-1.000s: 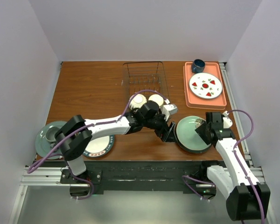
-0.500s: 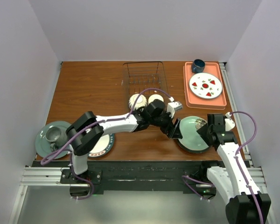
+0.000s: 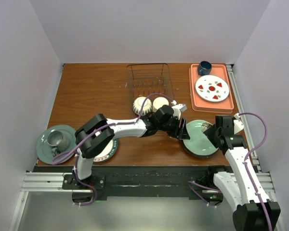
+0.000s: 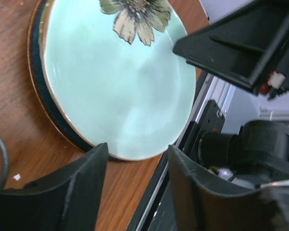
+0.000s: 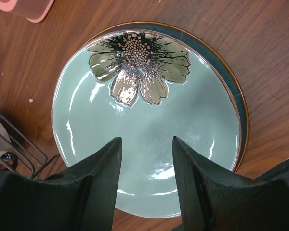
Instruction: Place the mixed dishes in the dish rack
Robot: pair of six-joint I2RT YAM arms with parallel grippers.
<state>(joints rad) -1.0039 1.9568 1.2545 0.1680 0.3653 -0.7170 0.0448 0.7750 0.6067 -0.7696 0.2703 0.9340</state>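
Dish rack (image 3: 149, 82): held two pale dishes.
Left hand (image 4: 137, 149), right hand (image 5: 145, 142): both spread at green plate (image 3: 200, 142), ungrasped.

The flower plate (image 5: 149, 144) was pale mint green with an olive-and-gold bloom, black centre and thin brown rim. The tray (image 3: 214, 107) was salmon pink, the strawberry plate (image 3: 212, 88) white with red spots, and the cup (image 3: 204, 67) navy.
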